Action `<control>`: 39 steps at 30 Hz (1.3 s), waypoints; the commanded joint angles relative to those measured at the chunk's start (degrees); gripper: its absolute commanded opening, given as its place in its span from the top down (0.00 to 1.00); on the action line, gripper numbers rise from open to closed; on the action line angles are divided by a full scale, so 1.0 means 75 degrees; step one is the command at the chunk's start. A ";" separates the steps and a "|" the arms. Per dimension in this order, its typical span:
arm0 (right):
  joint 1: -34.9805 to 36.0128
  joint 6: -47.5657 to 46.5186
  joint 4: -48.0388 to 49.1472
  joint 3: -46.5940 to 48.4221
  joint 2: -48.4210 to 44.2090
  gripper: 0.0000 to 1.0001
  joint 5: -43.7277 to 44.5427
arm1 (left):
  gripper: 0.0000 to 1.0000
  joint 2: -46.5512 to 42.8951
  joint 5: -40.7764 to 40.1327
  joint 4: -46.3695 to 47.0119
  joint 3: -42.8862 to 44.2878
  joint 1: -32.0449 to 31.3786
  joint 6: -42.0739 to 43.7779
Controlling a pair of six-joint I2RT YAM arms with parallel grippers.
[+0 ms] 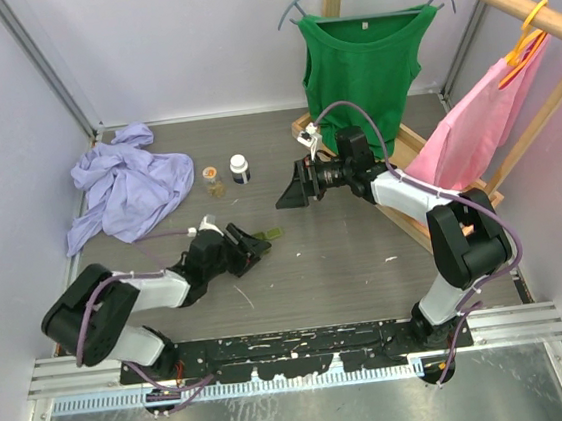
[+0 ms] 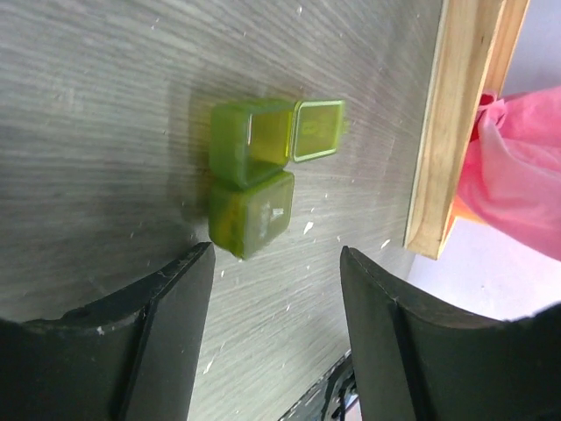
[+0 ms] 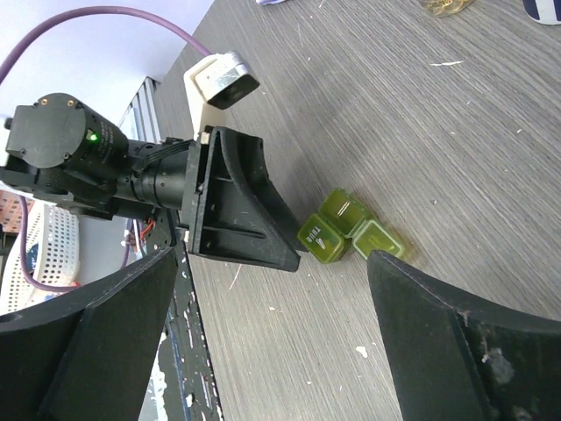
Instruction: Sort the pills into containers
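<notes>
A small translucent olive-green container (image 2: 252, 180) with two compartments lies on the grey table. One lid (image 2: 318, 130) is flipped open over an empty compartment, and the other compartment is closed. My left gripper (image 2: 276, 263) is open just short of the container, with nothing between its fingers. In the top view the container (image 1: 275, 234) lies just right of the left gripper (image 1: 248, 249). My right gripper (image 1: 292, 187) hangs open farther back, pointing at the container (image 3: 351, 228), which sits ahead of its fingertips. No loose pills show.
A small clear jar (image 1: 215, 181) with yellowish contents and a white bottle with a dark band (image 1: 240, 168) stand behind the left gripper. A crumpled lilac cloth (image 1: 123, 187) lies at the back left. A wooden rack (image 1: 405, 147) with a green top and a pink garment stands at the right.
</notes>
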 commanded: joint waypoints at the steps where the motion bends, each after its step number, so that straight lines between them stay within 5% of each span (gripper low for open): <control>1: -0.0043 -0.0048 0.0260 0.0038 -0.0431 0.04 0.0005 | 0.39 -0.1067 0.0137 -0.1781 0.0091 -0.0048 0.0460; 9: -0.0133 -0.0985 -0.0276 0.0159 -0.0853 0.04 0.0229 | 0.36 -0.3487 -0.0107 -0.4808 0.0551 -0.0042 0.2402; 18: -0.0218 -0.1968 -0.0825 0.0297 -0.0930 0.04 0.0003 | 0.25 -0.4373 -0.0517 -0.4648 0.0530 -0.0002 0.3872; 20: -0.0255 -0.2028 -0.0854 0.0288 -0.0920 0.04 -0.0007 | 0.38 -0.4212 -0.0781 -0.5096 0.0740 0.0005 0.4106; 23: -0.0292 -0.2043 -0.0858 0.0286 -0.0881 0.04 -0.0060 | 0.71 -0.3716 -0.1262 -0.5977 0.1105 0.0005 0.4225; 27: -0.0289 -0.2045 -0.0857 0.0286 -0.0839 0.04 -0.0088 | 0.89 -0.2849 -0.0980 -0.5912 0.1360 0.0008 0.4076; 39: -0.0290 -0.2055 -0.0857 0.0262 -0.0901 0.04 -0.0147 | 0.98 -0.0501 -0.1063 -0.5034 0.2120 -0.0007 0.3877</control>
